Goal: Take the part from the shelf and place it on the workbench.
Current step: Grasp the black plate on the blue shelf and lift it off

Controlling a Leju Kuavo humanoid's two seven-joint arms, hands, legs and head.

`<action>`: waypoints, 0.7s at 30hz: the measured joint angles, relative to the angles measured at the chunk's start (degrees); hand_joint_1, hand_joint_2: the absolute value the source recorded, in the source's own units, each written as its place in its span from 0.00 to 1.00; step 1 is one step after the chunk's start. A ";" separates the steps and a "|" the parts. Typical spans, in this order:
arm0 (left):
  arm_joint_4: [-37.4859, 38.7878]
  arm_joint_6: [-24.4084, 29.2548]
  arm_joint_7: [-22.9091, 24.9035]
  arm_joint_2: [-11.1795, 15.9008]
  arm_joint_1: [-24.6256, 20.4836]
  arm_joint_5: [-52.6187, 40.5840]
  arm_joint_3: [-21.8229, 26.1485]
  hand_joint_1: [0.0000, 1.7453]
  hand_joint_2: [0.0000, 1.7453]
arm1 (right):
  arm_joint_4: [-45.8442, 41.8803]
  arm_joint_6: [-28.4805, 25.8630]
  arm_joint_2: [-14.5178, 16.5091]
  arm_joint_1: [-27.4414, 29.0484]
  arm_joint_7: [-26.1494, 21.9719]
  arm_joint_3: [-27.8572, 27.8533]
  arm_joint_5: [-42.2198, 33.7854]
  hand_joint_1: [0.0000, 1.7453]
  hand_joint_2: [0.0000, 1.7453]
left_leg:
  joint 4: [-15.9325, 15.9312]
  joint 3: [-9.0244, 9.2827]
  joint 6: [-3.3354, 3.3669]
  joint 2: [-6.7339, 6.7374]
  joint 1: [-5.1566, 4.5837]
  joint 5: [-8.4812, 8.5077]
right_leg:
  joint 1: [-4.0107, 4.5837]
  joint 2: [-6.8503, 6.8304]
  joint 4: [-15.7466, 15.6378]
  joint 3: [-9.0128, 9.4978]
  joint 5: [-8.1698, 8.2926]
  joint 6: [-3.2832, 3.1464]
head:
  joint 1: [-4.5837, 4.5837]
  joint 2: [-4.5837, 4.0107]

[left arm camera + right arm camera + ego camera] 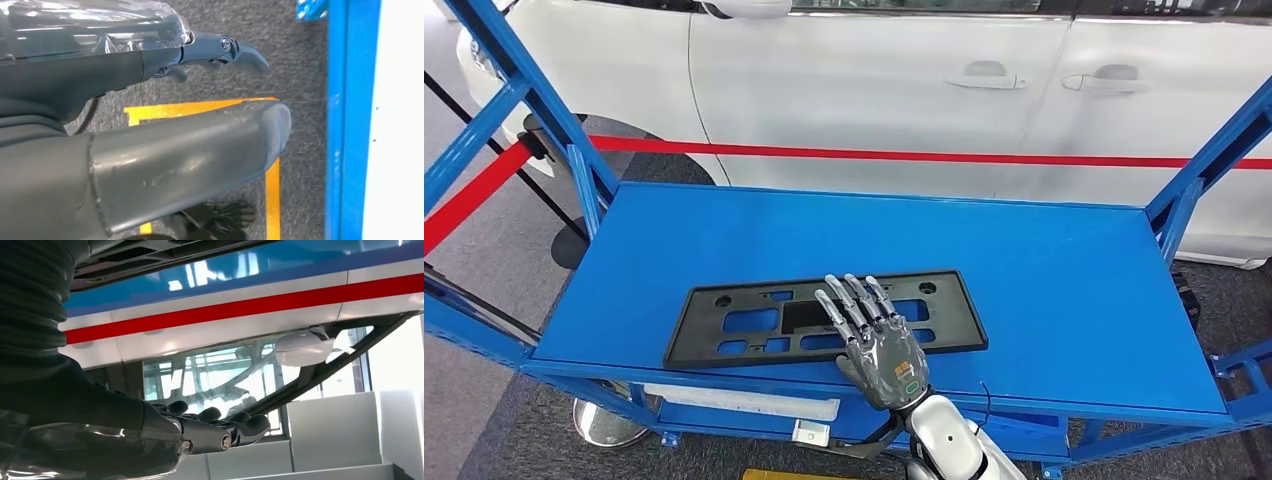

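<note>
The part, a flat black plastic license-plate frame [744,325] with several cutouts, lies on the blue shelf top [1044,270] near its front edge. My right hand [874,340] reaches in from below, palm down, its fingers spread and stretched flat over the right half of the frame, gripping nothing. In the right wrist view the same hand [200,430] has straight dark fingers. My left hand [125,145] hangs beside the shelf over the floor, holding nothing, thumb and fingers apart.
A white car [904,90] stands just behind the shelf. Blue uprights [574,150] rise at both back corners of the shelf. A red barrier tape [474,200] runs at the left. Yellow floor tape [200,107] marks the grey carpet.
</note>
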 joint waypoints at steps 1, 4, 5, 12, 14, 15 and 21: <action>0.00 0.03 0.00 0.08 0.01 -0.04 0.00 0.00 0.00 | 0.01 0.08 -0.01 0.01 0.01 0.01 0.00 0.00 1.00 | 0.07 -1.42 -0.23 0.08 0.13 -1.98 | -0.11 0.09 -0.02 0.76 -0.62 0.13 | -0.01 0.00; 0.00 0.12 0.00 0.16 0.07 -0.31 0.00 0.00 0.00 | 0.05 0.43 -0.01 0.01 0.01 0.03 0.00 0.00 1.00 | -6.54 -2.43 -0.76 0.28 0.64 2.49 | -0.41 0.22 0.29 2.80 -2.34 0.77 | -0.03 0.00; 0.01 0.13 -0.01 0.19 0.13 -0.43 0.00 0.00 0.00 | 0.08 0.59 -0.02 0.00 0.00 0.04 0.00 0.00 1.00 | -9.56 -2.32 -0.79 0.32 0.73 5.98 | -0.47 0.24 0.46 3.31 -2.76 1.04 | -0.03 -0.01; 0.00 -1.82 -0.73 0.51 0.32 -1.34 -0.09 0.00 0.00 | 0.16 1.43 -0.09 -0.28 -0.22 0.22 -0.71 0.00 1.00 | -14.08 -2.94 2.96 0.46 0.37 12.08 | -0.42 0.09 2.66 2.46 -5.36 3.21 | 0.00 0.00; 0.00 -2.38 -0.84 0.51 0.30 -1.42 -0.10 0.00 0.00 | 0.24 1.44 -0.11 -0.45 -0.43 0.24 -1.23 0.00 1.00 | -14.30 -3.28 3.60 0.58 0.28 12.45 | -0.53 -0.10 8.79 0.15 -9.79 3.46 | 0.17 0.00; 0.00 -2.50 -0.85 0.51 0.32 -1.44 -0.10 0.00 0.00 | 0.34 1.44 -0.13 -0.49 -0.52 0.23 -1.39 0.00 1.00 | -14.29 -3.55 3.78 0.64 0.15 12.59 | -0.57 -0.13 12.42 -1.18 -11.74 3.54 | 0.21 0.00; 0.01 -2.62 -0.84 0.47 0.36 -1.53 -0.09 0.00 0.00 | 0.61 1.48 -0.23 -0.88 -0.77 0.28 -1.82 0.00 1.00 | -14.16 -4.87 3.55 0.60 -0.35 13.58 | -0.22 -0.42 3.07 6.65 -8.06 2.41 | 0.16 0.00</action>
